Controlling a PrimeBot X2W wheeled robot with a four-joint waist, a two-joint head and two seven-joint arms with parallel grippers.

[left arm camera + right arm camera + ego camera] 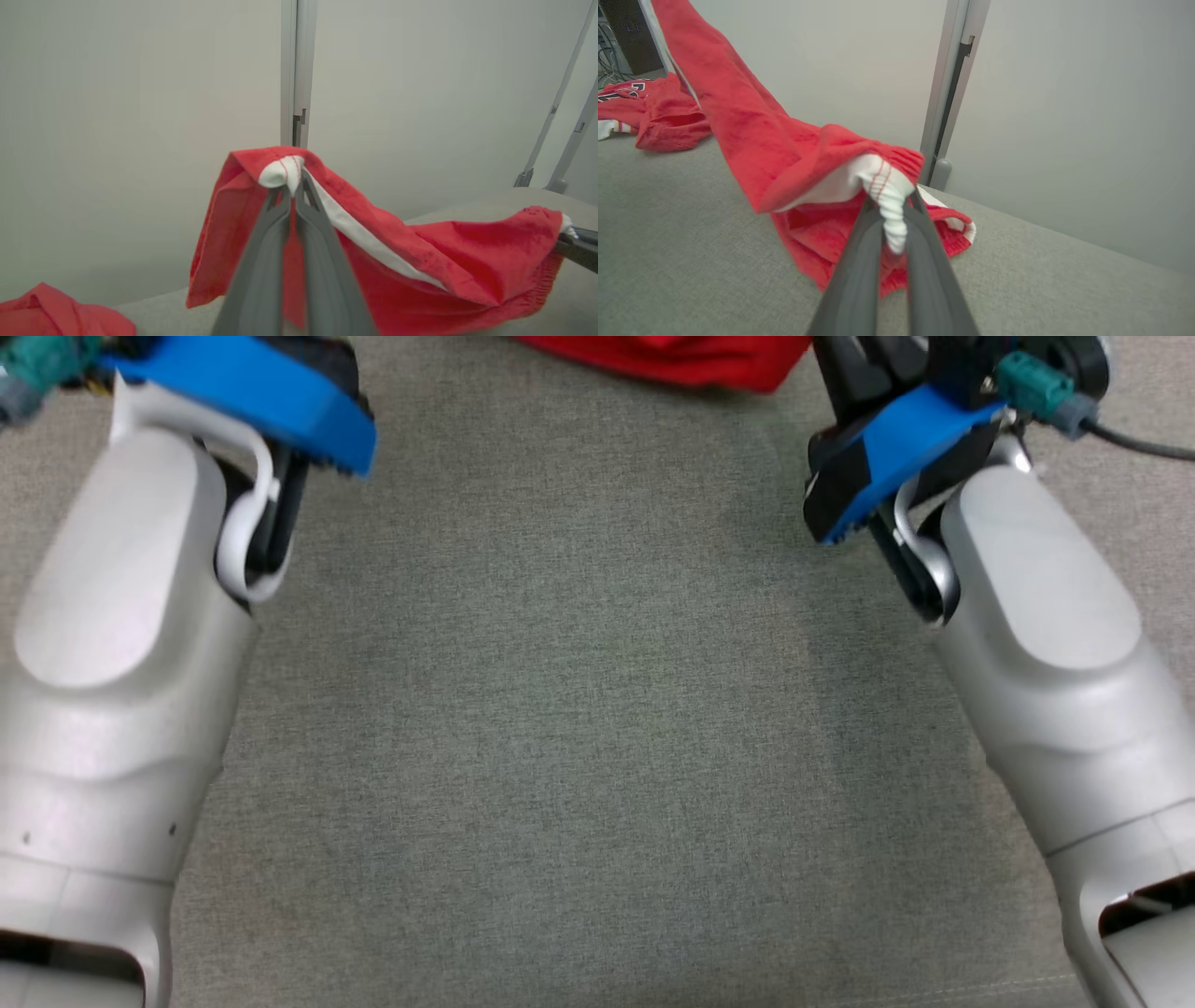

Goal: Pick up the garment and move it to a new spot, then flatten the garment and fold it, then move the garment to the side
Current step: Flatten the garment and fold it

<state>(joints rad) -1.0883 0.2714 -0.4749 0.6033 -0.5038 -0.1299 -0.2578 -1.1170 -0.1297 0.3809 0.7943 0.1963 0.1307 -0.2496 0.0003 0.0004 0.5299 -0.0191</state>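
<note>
**Garment held at two corners.** The red garment (420, 252) is held stretched between the two grippers above the grey fabric-covered table (691, 261). Its lower folds lie on that surface near the right gripper (893, 210). The left gripper (293, 186) is closed tight on a white-trimmed corner, which is pinched between its fingertips. The right gripper is likewise clamped on a white ribbed edge at the opposite end. A heap of red cloth (658, 116) is seen on the table, well apart from the held piece.
</note>
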